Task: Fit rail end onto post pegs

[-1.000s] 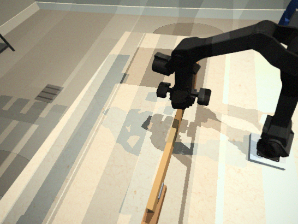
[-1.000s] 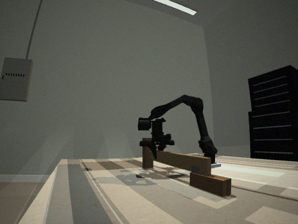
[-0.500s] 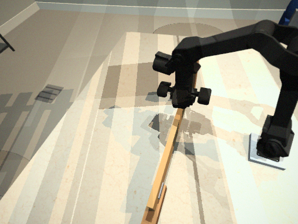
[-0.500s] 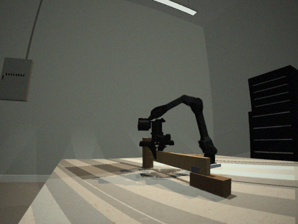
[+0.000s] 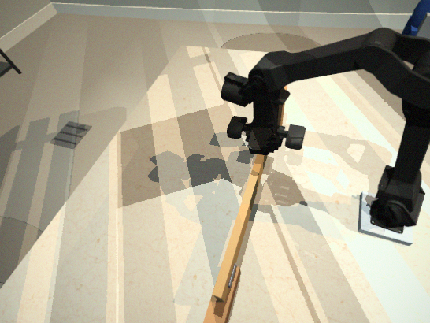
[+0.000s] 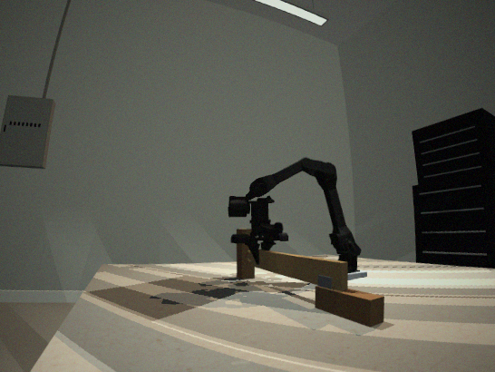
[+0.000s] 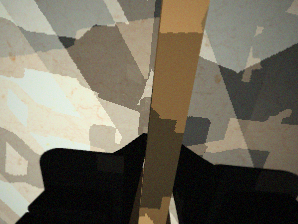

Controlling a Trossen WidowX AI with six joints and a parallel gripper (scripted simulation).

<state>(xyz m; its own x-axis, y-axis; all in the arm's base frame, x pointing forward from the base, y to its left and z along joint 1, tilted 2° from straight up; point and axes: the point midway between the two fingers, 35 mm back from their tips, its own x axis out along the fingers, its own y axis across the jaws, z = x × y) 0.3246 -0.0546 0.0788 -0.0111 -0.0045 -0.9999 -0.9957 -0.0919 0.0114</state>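
The long wooden rail point(image 5: 244, 220) point(image 6: 304, 268) point(image 7: 175, 100) runs from the post to the low footboard block point(image 6: 349, 306) point(image 5: 216, 311). Its far end sits in the grey bracket point(image 6: 325, 281) point(image 5: 233, 276). My gripper point(image 5: 260, 151) point(image 6: 260, 249) point(image 7: 156, 138) is shut on the rail close to its post end and holds that end up off the table. The short wooden post point(image 6: 245, 265) stands right behind the gripper; only a strip of it point(image 5: 282, 112) shows past the wrist in the top view. The pegs and the rail's end holes are hidden by the gripper.
The arm's base stands on a pale plate point(image 5: 387, 230) point(image 6: 358, 274) to the right of the rail. A black cabinet point(image 6: 453, 190) stands off the table at the far right. The table's left edge point(image 5: 71, 205) runs diagonally.
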